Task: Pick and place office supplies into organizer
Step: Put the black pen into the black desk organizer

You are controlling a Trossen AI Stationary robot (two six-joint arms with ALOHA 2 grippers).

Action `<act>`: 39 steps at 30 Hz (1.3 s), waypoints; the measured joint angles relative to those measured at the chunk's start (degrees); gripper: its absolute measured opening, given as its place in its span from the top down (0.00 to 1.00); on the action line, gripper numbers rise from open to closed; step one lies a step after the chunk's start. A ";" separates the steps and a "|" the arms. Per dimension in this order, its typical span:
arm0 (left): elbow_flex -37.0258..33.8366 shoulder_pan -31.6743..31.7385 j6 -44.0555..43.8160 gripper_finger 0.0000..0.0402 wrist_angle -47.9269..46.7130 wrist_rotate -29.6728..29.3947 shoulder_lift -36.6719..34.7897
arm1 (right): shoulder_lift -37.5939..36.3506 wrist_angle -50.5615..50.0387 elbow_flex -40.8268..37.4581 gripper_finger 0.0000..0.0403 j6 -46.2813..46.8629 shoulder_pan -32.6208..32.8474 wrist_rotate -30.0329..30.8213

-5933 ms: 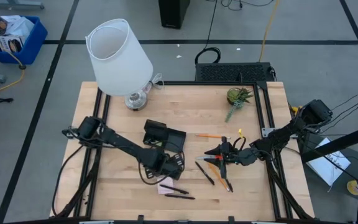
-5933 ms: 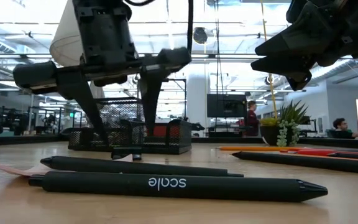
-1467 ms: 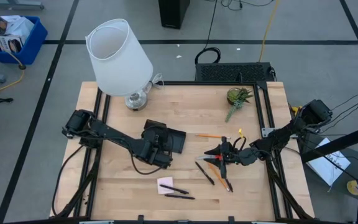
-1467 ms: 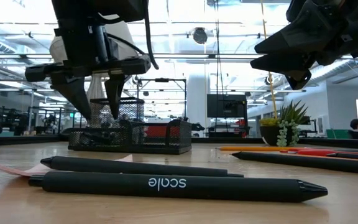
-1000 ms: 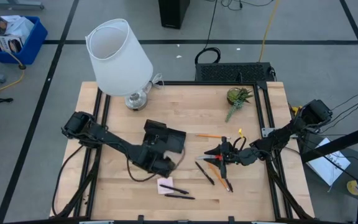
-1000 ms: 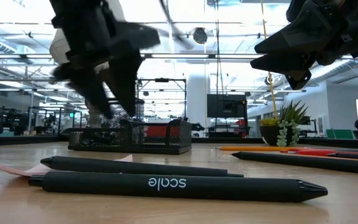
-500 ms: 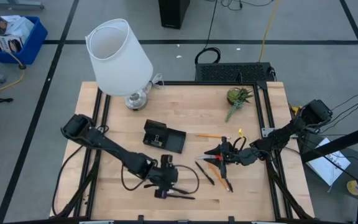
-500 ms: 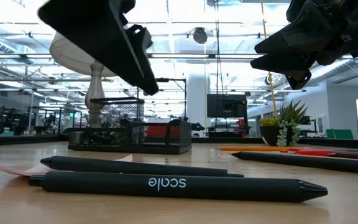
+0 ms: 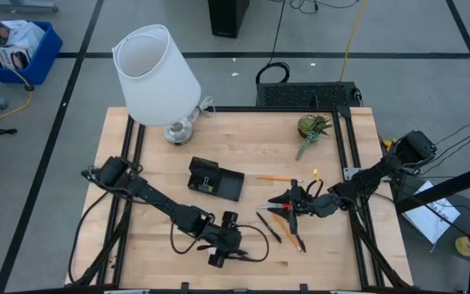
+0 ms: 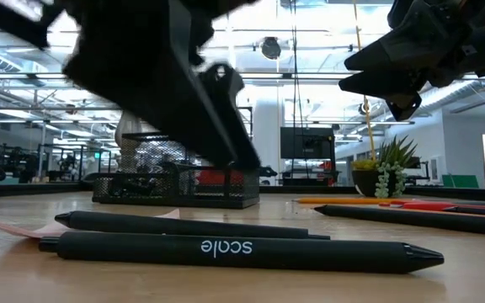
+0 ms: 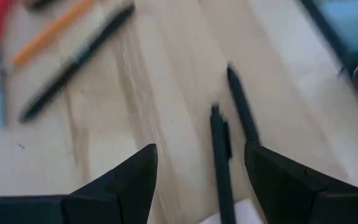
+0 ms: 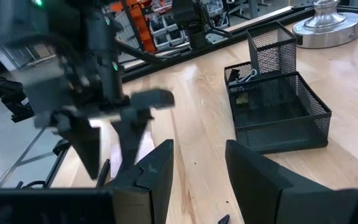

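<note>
Left gripper [image 11: 199,180]: fingers spread wide, nothing between them, poised over the two black pens [image 11: 229,143] near the table's front edge, apparently lining up a pick. The pens lie side by side, near parallel, long axes roughly along that edge, one partly over the pink sticky-note pad [image 10: 11,227]. Right gripper [image 12: 197,168]: fingers apart, empty, waiting above the red-handled scissors [image 9: 281,208]. The organizer [image 9: 216,180] stands behind, well clear of the pens.
</note>
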 joint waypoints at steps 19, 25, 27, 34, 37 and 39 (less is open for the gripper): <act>7.21 -0.89 3.13 0.39 -5.46 -1.26 7.52 | -0.02 0.04 -0.04 0.65 0.00 0.00 0.02; 7.19 -0.36 3.41 0.39 -5.10 -1.37 7.52 | -0.02 -0.15 -0.04 0.65 0.00 0.00 0.02; 7.19 -0.33 3.42 0.40 -4.89 -1.40 7.52 | -0.03 -0.05 -0.04 0.65 0.01 0.00 0.01; 6.35 -0.22 2.36 0.58 -3.85 -1.57 7.74 | -0.03 -0.01 -0.04 0.65 0.01 0.00 0.01; 6.00 0.00 1.28 0.66 -3.53 -1.56 7.74 | -0.04 0.02 -0.04 0.65 0.01 0.00 0.01; 5.73 0.00 0.75 0.69 -3.38 -1.95 7.73 | -0.04 0.02 -0.04 0.65 0.00 0.00 0.00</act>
